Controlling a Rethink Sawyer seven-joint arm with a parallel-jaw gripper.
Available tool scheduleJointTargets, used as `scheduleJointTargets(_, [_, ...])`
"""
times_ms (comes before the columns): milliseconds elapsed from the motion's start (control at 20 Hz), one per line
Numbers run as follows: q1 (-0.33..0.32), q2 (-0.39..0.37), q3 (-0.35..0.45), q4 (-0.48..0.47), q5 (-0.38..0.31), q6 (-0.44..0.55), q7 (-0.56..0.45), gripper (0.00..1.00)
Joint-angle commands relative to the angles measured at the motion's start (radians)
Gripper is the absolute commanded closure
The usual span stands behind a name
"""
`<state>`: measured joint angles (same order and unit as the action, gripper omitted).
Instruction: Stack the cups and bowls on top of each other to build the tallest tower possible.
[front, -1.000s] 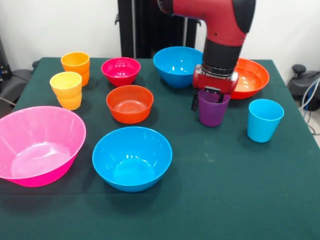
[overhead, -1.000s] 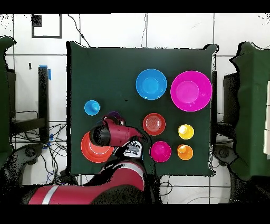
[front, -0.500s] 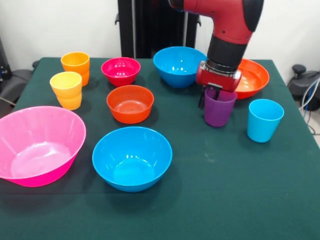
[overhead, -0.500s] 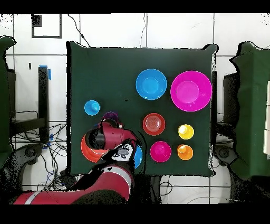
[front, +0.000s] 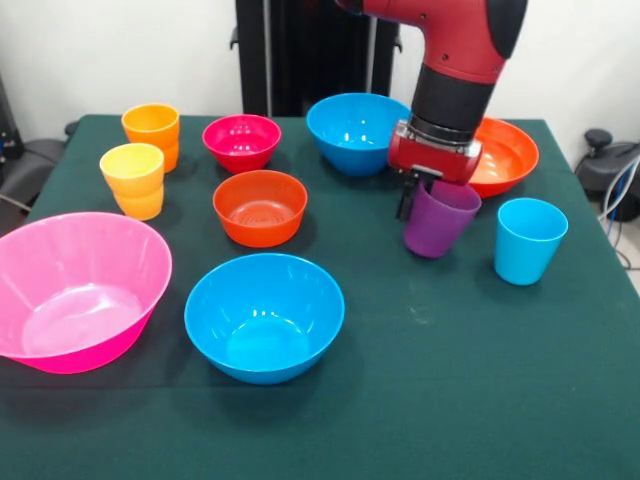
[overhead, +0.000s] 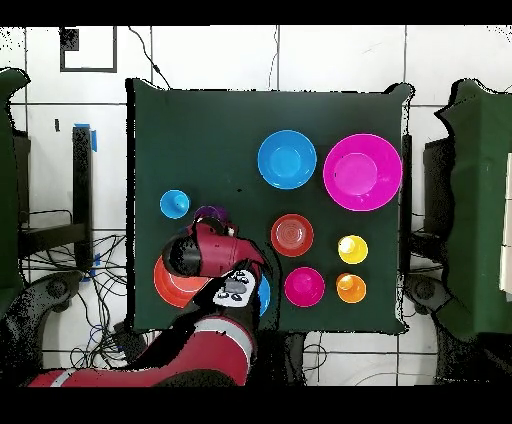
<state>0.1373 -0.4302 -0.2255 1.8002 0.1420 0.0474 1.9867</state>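
My gripper (front: 418, 199) is shut on the rim of the purple cup (front: 438, 222), one finger outside and one inside. The cup rests tilted on the cloth, between the far blue bowl (front: 350, 130) and the light blue cup (front: 529, 240). In the overhead view only the cup's edge (overhead: 208, 213) shows past the arm. The small orange-red bowl (front: 260, 207) and small magenta bowl (front: 241, 141) stand apart and empty; no tower stands. The yellow cup (front: 132, 178) and orange cup (front: 151, 130) are at the left.
The wide orange bowl (front: 505, 155) sits right behind the gripper. The near blue bowl (front: 264, 315) and the big pink bowl (front: 75, 290) stand at the front left. The dark green table (front: 480, 400) ends close to the right of the light blue cup.
The gripper closed on the purple cup's rim, shifted slightly right, and the cup went from upright on the cloth to tilted on its bottom edge.
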Motion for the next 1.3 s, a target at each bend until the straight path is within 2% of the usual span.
scheduleJointTargets(50, [-0.041,-0.097,0.039,-0.083,-0.056,0.256,-0.012,1.0])
scheduleJointTargets(250, [-0.067,-0.189,0.035,-0.12,-0.085,0.434,-0.074,1.0])
scheduleJointTargets(450, [-0.09,-0.258,0.031,-0.134,-0.122,0.564,-0.106,1.0])
scheduleJointTargets(650, [-0.117,-0.29,0.018,-0.196,-0.174,0.712,-0.138,1.0])
scheduleJointTargets(1050, [-0.183,-0.286,0.037,-0.275,-0.277,0.749,-0.146,1.0])
scheduleJointTargets(1300, [-0.234,-0.256,0.062,-0.306,-0.327,0.714,-0.159,1.0])
